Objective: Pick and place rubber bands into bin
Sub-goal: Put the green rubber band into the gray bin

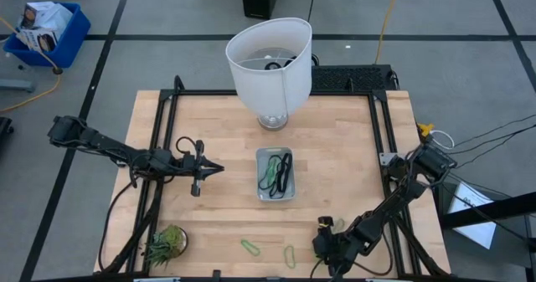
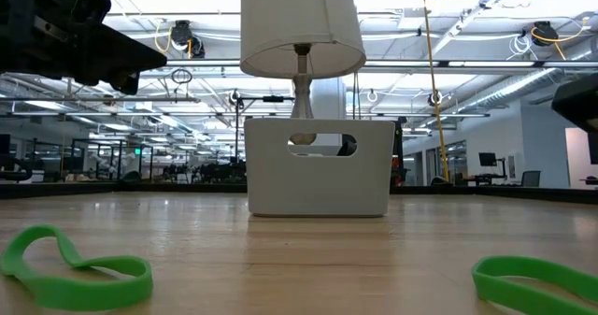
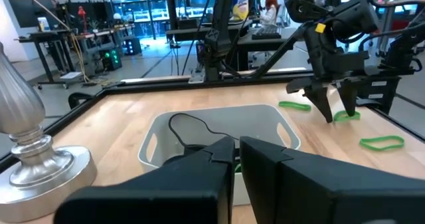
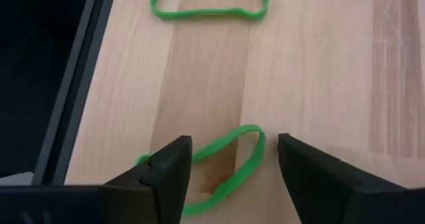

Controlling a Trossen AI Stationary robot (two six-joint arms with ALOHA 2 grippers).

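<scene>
The bin [image 1: 260, 182] sits at the table's middle and holds green and dark rubber bands [image 1: 280, 171]. Two green bands [image 1: 249, 247] [image 1: 290, 255] lie loose near the front edge. My right gripper [image 1: 328, 247] points down there, open. Its fingers stand on either side of a third green band [image 4: 229, 161] that lies flat on the wood. The gripper partly hides this band in the high view. My left gripper [image 1: 216, 169] hovers just left of the bin, shut and empty, and points at the bin [image 3: 219, 111].
A lamp with a white shade [image 1: 270, 60] stands just behind the bin, on a metal base [image 3: 33, 164]. A spiky green plant [image 1: 166, 243] sits at the front left corner. Black frame rails [image 1: 159, 131] run along the table's sides. A blue crate [image 1: 50, 31] is on the floor.
</scene>
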